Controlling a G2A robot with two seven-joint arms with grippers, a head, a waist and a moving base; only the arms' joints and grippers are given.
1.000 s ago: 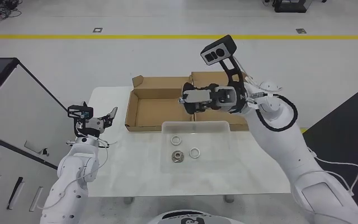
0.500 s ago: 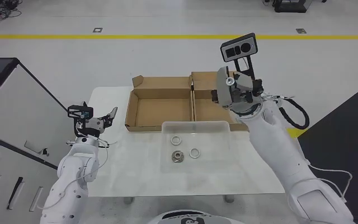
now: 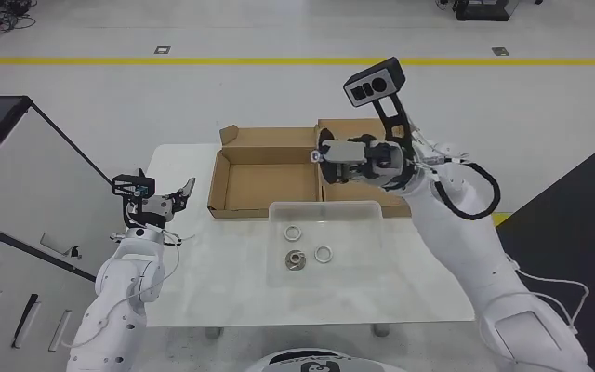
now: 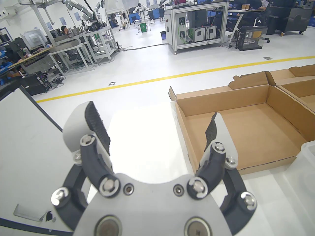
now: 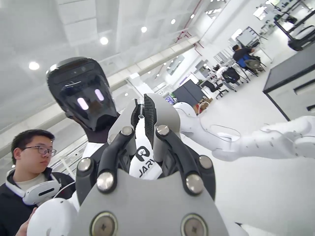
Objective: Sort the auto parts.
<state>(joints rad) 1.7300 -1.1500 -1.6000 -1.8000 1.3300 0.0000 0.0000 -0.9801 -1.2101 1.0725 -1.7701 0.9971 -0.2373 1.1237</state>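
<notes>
Ring parts (image 3: 295,260) lie in the clear tray (image 3: 372,210), near centre. At the left, the left gripper (image 4: 155,121) hangs with its jaws spread (nothing between them). Farther off, above the cardboard boxes (image 3: 265,186), the right gripper (image 5: 141,104) pinches a small screw (image 5: 140,111) at its fingertips.

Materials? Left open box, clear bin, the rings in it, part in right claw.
Left box: matte brown cardboard, folded flaps. Bin: transparent plastic, table shows through. Rings: likely metal, silvery sheen. Held part in the right claw: small, threaded, bright glint, probably steel.
</notes>
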